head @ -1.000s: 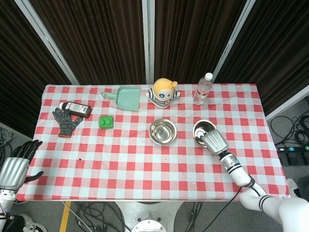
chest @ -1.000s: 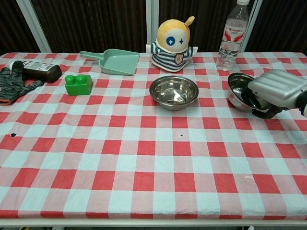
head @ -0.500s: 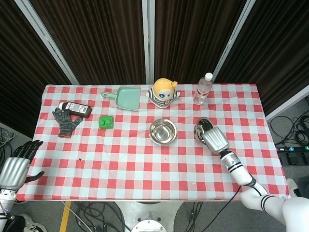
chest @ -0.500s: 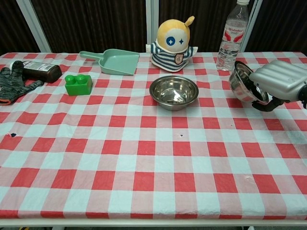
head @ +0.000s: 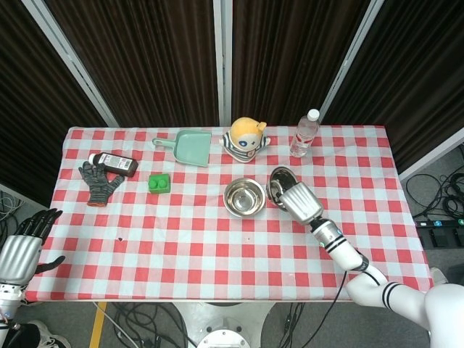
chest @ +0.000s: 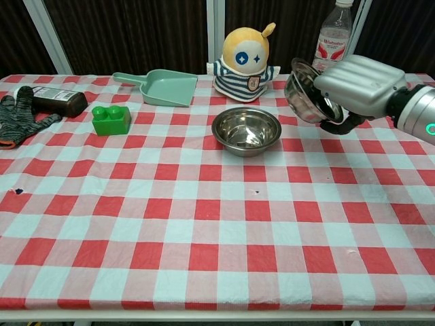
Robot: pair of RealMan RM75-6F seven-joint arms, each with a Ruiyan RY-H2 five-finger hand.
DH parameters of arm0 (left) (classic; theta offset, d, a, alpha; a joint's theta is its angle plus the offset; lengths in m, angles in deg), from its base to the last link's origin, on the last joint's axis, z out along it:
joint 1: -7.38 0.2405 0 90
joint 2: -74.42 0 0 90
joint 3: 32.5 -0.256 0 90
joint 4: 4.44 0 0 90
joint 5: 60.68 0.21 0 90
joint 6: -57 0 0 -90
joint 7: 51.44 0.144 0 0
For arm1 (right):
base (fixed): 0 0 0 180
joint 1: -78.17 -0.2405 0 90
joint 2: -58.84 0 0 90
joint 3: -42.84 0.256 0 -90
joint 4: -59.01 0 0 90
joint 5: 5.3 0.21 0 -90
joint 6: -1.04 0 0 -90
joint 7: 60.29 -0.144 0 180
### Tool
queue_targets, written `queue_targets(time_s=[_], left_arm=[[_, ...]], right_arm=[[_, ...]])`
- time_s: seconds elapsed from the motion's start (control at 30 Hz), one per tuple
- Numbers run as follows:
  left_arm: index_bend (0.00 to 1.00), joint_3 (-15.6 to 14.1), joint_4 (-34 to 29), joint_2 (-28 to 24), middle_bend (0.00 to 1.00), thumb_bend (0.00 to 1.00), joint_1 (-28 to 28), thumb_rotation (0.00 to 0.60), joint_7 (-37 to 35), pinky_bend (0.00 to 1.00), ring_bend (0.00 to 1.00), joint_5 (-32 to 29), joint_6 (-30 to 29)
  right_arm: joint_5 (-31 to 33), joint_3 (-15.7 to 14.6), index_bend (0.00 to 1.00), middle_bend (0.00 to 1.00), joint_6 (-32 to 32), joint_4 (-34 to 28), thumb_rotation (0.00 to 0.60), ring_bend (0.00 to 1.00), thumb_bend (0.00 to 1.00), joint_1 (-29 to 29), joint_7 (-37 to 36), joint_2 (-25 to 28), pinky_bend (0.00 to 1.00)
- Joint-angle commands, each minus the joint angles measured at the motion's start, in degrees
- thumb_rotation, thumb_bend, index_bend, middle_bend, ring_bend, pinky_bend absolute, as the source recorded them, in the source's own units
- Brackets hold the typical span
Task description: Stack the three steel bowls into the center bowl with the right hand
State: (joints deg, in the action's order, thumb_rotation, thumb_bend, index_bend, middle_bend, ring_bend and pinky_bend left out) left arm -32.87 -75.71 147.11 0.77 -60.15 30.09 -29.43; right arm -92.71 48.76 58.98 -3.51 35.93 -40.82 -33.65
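Checkered tabletop (chest: pixel 204 224): right hand (chest: pixel 360 85) grips a tilted steel bowl (chest: pixel 306 92) aloft, just right of the center bowl (chest: pixel 246 130), mouth facing right.

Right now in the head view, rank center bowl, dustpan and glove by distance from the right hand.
1. Center bowl: just left of the right hand, which holds a steel bowl.
2. Dustpan: farther left, toward the back.
3. Glove: far left edge.
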Motion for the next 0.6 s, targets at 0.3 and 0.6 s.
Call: queue_targets(time_s=[0.3, 0.6], left_arm=[[0.15, 0.0, -0.9, -0.7, 0.2, 0.04, 0.0, 0.6, -0.5, 0.22, 0.13, 0.5, -0.6], [0.15, 0.1, -0.9, -1.1, 0.2, 0.03, 0.3, 0.6, -1.4, 0.22, 0.13, 0.3, -1.1]], right_arm=[[1.9, 2.5, 0.69, 0.62, -5.8, -2.1, 0.6, 0.81, 0.38, -5.8, 4.9, -2.6, 0.76], [4.0, 3.0, 0.69, 0.62, -9.8, 2.3, 0.6, 0.81, 0.38, -9.0, 6.1, -6.5, 0.76]])
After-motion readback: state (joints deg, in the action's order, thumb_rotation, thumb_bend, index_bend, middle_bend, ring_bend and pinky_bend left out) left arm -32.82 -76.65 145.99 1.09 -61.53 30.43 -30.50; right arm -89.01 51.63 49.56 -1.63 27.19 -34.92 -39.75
